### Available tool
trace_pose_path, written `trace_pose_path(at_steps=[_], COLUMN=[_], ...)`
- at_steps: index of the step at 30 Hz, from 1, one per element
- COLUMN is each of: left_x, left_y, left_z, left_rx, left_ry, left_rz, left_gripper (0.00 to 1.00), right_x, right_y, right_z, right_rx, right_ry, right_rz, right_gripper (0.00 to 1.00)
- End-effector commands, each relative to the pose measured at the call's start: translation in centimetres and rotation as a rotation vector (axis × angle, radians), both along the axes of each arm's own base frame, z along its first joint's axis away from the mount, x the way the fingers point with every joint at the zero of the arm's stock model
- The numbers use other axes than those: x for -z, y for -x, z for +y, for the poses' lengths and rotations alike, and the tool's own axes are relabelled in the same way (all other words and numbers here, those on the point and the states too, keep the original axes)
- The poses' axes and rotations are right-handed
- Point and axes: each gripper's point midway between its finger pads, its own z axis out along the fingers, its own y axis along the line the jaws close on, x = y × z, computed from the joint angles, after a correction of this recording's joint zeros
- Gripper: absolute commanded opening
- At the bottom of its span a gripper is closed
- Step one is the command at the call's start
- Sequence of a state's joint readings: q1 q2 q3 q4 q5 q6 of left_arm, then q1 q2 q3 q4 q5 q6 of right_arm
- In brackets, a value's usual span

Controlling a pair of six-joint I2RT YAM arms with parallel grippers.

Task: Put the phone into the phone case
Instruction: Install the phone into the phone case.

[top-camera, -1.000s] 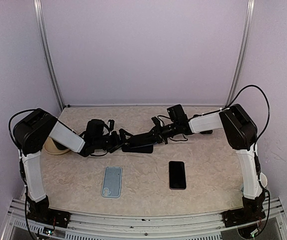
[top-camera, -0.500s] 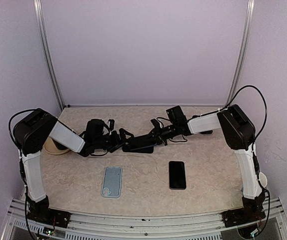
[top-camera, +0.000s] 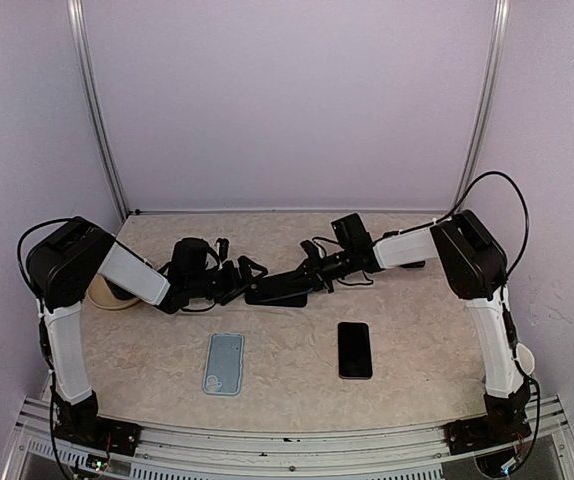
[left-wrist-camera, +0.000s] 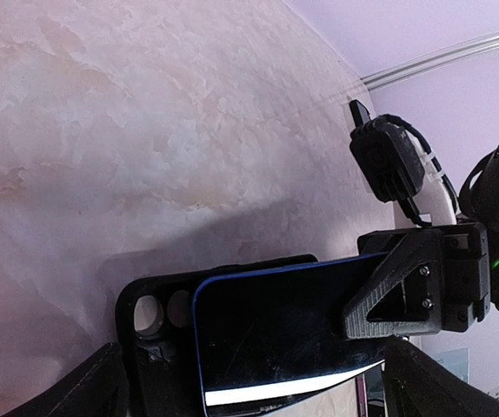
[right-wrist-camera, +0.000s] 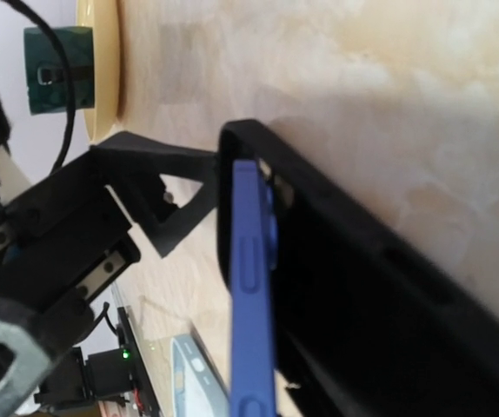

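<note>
So, a second black phone [top-camera: 355,349] and a pale case [top-camera: 224,363] lie nearer the bases, out of the way. Right gripper [top-camera: 303,282] pinches the blue phone [right-wrist-camera: 251,287] over the black case [right-wrist-camera: 362,295] mid-table; left gripper [top-camera: 246,277] gapes wide beside it.

Both arms reach low over the tabletop's [top-camera: 422,335] middle, wrists facing each other. The left gripper [top-camera: 242,279] gapes wide; the right gripper [top-camera: 299,282] pinches the phone [left-wrist-camera: 276,330].

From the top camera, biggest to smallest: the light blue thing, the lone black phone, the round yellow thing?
1. light blue thing, only slightly ahead
2. black phone, nearly the same size
3. yellow thing, smallest as seen, but it is mostly hidden, so its true size is unsure
</note>
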State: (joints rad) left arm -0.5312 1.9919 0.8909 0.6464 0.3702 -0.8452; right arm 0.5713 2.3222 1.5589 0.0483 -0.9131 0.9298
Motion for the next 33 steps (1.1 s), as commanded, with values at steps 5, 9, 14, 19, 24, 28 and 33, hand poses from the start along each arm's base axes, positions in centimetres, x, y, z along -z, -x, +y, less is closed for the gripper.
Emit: trace_pose_path(at_steps=[5,9,14,19,24,28,33], left_x=[-0.3,-0.2,-0.2,-0.3,-0.5,-0.6,-0.4], left_y=[0.7,0.8,0.9,1.1,1.2,1.5,1.9], left_z=[-1.0,-1.0,-1.2,-1.6,-1.9,-2.2,-2.6], left_rx=[0.029,0.032,0.035,0.045,0.056,0.067,0.078], left_ry=[0.025,0.024,0.026,0.035,0.045,0.056,0.063], left_rz=[-0.012,-0.010,-0.007,-0.007,-0.006,-0.004,0.001], left_gripper=[0.99,0.99,0.99,0.99,0.99,0.99,0.99], right_x=[1.7,2.2,2.6,2.6,2.5,2.5,2.6], right_y=[0.7,0.7,0.6,0.5,0.5,0.5,0.4], right_z=[0.4,0.5,0.7,1.3,1.7,2.0,2.3], right_rx=[-0.021,-0.023,-0.018,-0.024,-0.026,-0.029,-0.034], right_ry=[-0.001,-0.001,-0.006,-0.015,-0.022,-0.024,-0.030], right_rz=[0.089,0.112,0.128,0.132,0.133,0.133,0.132], right_gripper=[0.00,0.00,0.00,0.00,0.00,0.00,0.00])
